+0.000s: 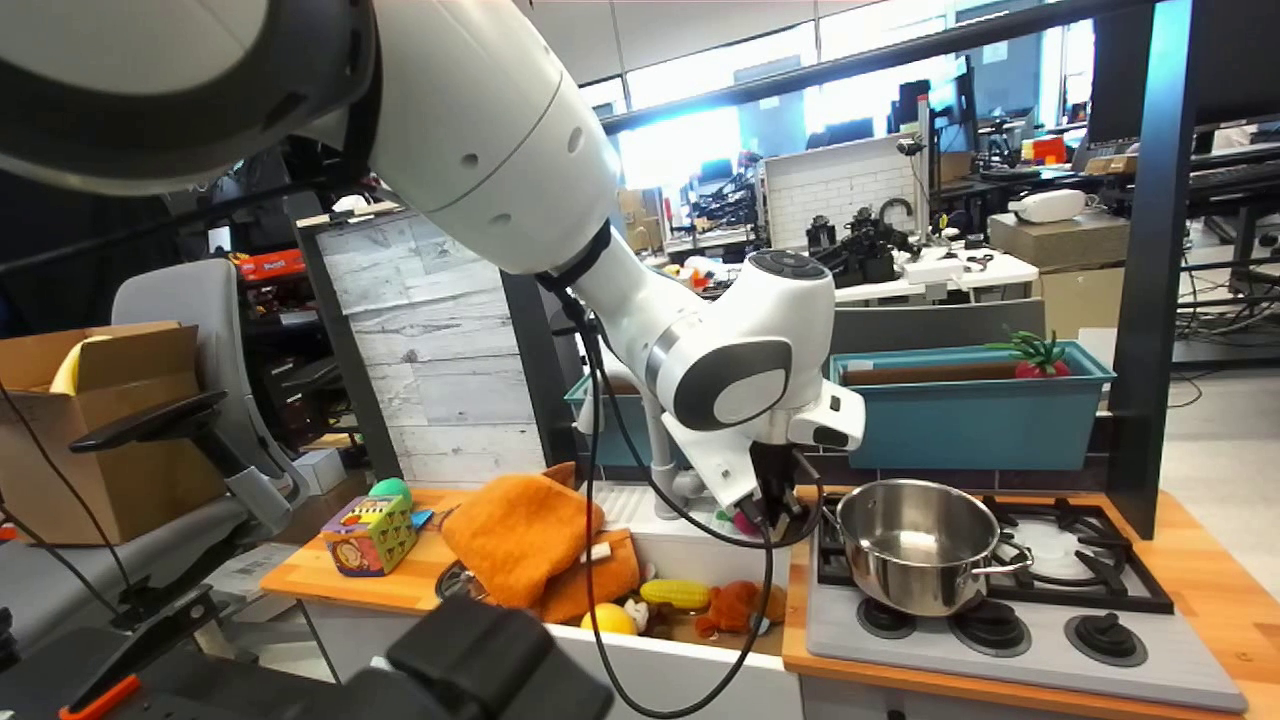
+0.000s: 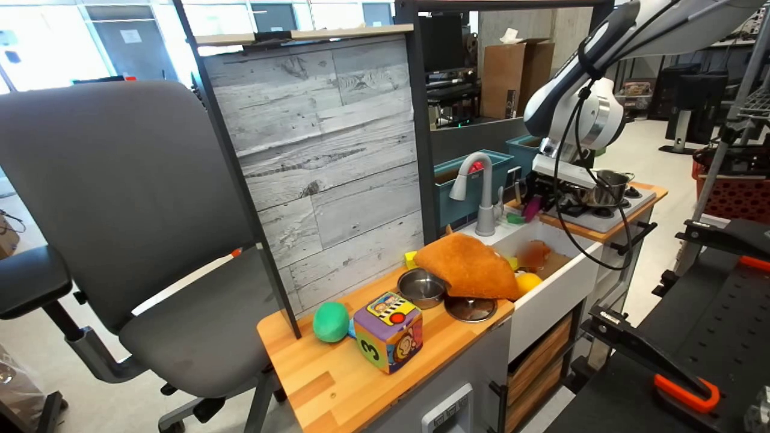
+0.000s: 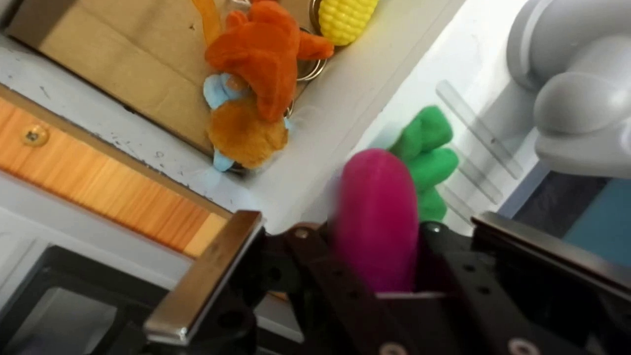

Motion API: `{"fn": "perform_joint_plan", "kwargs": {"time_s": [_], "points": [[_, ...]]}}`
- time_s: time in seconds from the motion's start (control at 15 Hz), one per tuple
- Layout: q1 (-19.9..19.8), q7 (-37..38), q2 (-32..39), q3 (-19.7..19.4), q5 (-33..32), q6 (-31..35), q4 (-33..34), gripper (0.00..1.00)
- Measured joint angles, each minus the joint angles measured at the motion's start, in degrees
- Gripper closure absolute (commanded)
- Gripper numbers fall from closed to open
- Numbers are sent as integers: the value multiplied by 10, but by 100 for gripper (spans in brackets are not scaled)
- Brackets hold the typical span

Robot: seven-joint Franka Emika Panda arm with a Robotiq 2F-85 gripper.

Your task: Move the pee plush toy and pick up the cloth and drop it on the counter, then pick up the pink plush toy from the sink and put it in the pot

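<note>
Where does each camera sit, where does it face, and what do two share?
Wrist view: mounted behind the claw, looking down into the sink; only the claw shows.
An exterior view: before the counter, facing the stove and teal planter; arm at upper left.
An exterior view: from the counter end with the toy cube, facing along it; arm at upper right.
Both exterior views share the pot and cloth.

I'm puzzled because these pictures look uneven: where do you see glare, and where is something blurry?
In both exterior views, background windows wash out nearly white; in an exterior view, the pot gleams with reflections; in an exterior view, an orange toy in the sink looks smeared; in the wrist view, the pink plush toy is blurred along its left edge.
</note>
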Motion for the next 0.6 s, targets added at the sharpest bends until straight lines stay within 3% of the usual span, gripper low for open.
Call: {"fn": "perform_joint_plan", "kwargs": {"time_s": [0.33,0.6], "points": [[-19,-51,-29,28,15,106,-79,97],[-74,-146,-76,93,42,217,-196,97]]}}
